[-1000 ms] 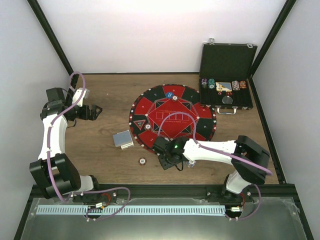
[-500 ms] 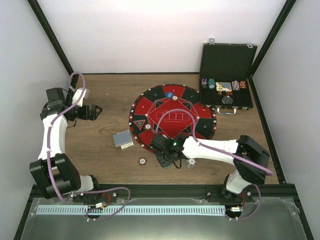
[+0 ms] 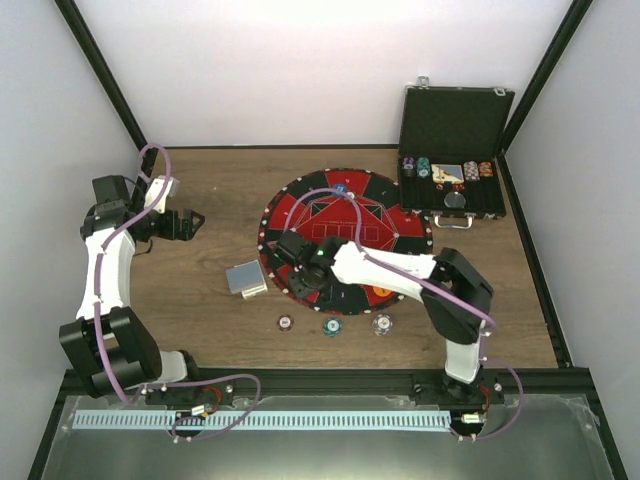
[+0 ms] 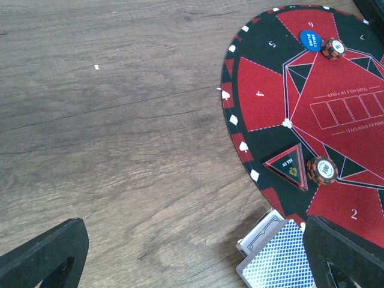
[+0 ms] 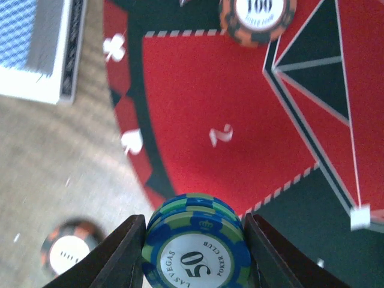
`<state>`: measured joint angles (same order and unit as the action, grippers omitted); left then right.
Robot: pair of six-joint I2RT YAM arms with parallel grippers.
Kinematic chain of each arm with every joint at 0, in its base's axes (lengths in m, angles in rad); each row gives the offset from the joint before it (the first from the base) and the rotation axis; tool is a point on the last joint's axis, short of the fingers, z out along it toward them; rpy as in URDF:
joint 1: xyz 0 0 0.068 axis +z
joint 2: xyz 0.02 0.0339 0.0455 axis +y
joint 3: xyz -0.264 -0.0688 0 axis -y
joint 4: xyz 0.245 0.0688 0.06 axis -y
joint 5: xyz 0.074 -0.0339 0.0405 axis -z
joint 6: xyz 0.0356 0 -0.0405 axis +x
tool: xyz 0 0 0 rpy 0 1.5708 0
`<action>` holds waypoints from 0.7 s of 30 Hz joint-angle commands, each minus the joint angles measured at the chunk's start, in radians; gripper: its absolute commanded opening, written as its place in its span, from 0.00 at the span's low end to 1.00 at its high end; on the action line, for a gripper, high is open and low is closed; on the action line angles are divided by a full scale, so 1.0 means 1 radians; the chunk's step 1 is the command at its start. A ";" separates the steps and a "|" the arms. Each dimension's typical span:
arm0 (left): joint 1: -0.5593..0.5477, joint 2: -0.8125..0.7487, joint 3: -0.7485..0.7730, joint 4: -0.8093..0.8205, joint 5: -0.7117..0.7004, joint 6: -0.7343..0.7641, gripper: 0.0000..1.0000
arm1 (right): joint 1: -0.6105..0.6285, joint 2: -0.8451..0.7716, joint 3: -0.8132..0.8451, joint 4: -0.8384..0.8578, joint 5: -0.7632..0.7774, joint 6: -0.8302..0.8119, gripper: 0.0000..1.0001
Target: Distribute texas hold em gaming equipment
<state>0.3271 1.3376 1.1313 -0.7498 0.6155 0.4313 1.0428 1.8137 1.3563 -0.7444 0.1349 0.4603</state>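
My right gripper [image 3: 305, 272] hovers over the lower left part of the round red-and-black mat [image 3: 400, 235]. In the right wrist view it [image 5: 195, 255] is shut on a small stack of blue-green "50" chips [image 5: 195, 252] above the field marked 2. An orange-black "100" chip [image 5: 257, 18] lies on the mat beside the black triangular marker [image 4: 290, 165]. The blue button [image 4: 311, 39] and another chip [image 4: 333, 48] lie at the mat's far edge. The card deck [image 3: 245, 278] lies left of the mat. My left gripper [image 3: 195, 220] is open and empty, far left.
Three chips lie on the wood before the mat: orange-black [image 3: 285, 322], blue-green [image 3: 331, 326] and pale [image 3: 382, 323]. An orange button [image 3: 380, 292] sits on the mat's near edge. The open black case [image 3: 455, 150] with chips stands at the back right.
My right gripper has moved from the wood at the mat's front edge up and left onto the mat. A blue-green chip now shows where it was. The left arm has not moved.
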 commanded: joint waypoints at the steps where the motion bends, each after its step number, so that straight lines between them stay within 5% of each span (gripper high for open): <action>1: 0.007 -0.019 0.017 0.001 0.025 0.015 1.00 | -0.056 0.110 0.118 0.049 0.005 -0.086 0.25; 18: 0.007 -0.010 0.018 0.011 0.027 0.011 1.00 | -0.115 0.346 0.288 0.083 -0.043 -0.113 0.23; 21: 0.007 -0.009 0.017 0.010 0.030 0.011 1.00 | -0.117 0.353 0.284 0.082 -0.044 -0.110 0.29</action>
<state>0.3279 1.3376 1.1313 -0.7490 0.6224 0.4309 0.9306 2.1494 1.6009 -0.6689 0.1001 0.3550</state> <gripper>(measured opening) 0.999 0.428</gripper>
